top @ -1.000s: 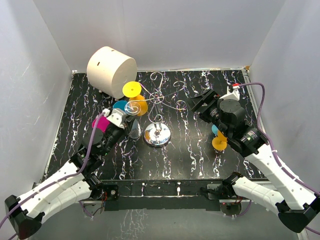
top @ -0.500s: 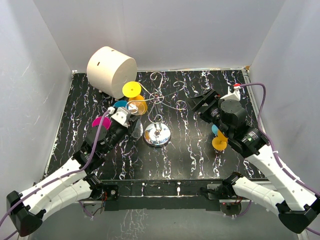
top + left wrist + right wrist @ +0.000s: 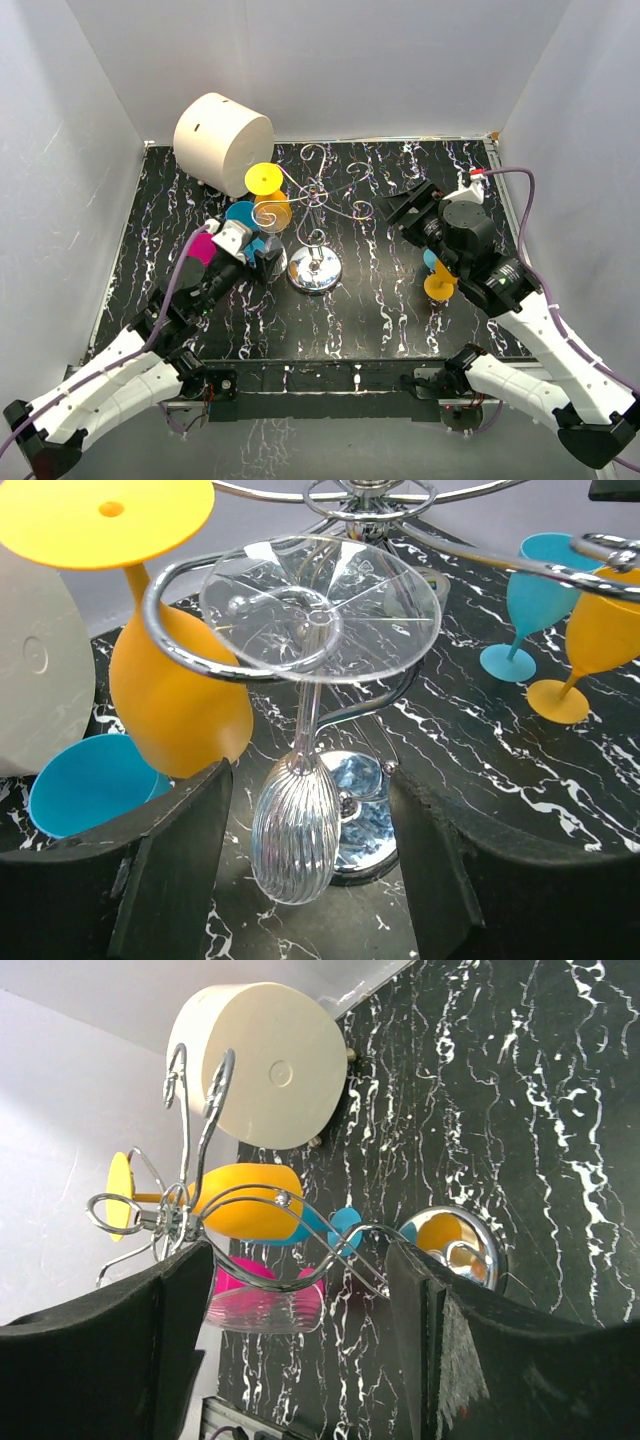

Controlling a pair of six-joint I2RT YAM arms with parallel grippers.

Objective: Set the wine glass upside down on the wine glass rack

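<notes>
The left gripper (image 3: pixel 310 790) has its jaws spread wide, clear of the wine glass (image 3: pixel 295 840) between them. The glass hangs upside down, its foot on a spiral arm at the left of the wine glass rack (image 3: pixel 315 270). The right gripper (image 3: pixel 300 1290), also spread, hovers to the rack's right.

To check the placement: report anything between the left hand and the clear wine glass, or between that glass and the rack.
Nothing visible does. The clear wine glass hangs upside down, its foot on a spiral arm of the wine glass rack, its bowl clear of the open left hand.
</notes>
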